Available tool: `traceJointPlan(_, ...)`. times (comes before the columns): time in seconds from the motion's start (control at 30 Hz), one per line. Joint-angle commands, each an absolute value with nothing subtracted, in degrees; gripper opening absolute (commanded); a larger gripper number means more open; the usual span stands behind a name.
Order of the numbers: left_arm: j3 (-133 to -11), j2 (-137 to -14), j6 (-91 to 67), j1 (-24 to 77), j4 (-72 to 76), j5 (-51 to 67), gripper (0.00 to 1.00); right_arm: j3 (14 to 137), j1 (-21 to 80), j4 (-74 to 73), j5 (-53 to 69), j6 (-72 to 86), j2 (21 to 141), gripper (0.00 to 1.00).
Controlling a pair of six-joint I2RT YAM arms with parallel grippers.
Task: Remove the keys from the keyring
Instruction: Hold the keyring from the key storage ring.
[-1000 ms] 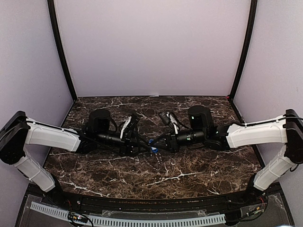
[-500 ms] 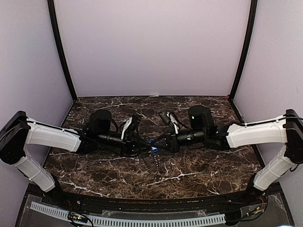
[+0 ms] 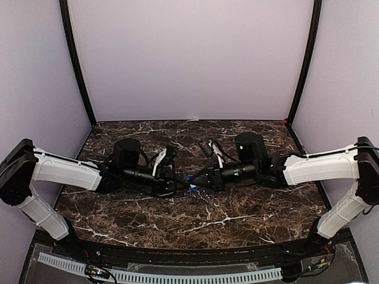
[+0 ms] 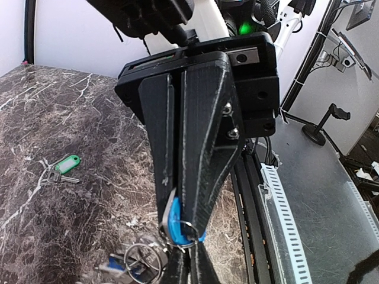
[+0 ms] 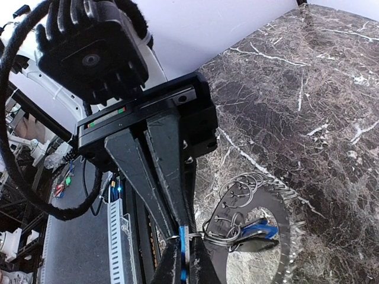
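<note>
Black veined tabletop [image 3: 237, 219], perhaps marble; lilac walls [image 3: 189, 59]

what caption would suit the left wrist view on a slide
Right hand pinching a blue key by its plastic head, a green key lying apart on the marble table.

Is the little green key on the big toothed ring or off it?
Off. The green key lies alone on the table, well apart from the bundle of wire loops and the blue key.
</note>
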State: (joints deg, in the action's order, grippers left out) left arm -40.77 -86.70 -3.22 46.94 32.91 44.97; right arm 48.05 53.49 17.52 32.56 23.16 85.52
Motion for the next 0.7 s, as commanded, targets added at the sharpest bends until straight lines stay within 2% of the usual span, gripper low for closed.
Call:
traceJointPlan(0.0, -39.73, -84.49, -2.42, 48.09, 34.81, 44.28, 0.00, 47.97, 53.70, 21.57, 30.70, 22.98, 83.14, 0.00)
traceJointPlan(0.67, -36.02, -78.21, 2.78, 52.66, 34.48, 37.89, 0.00, 49.74, 52.35, 12.92, 19.55, 26.27, 80.27, 0.00)
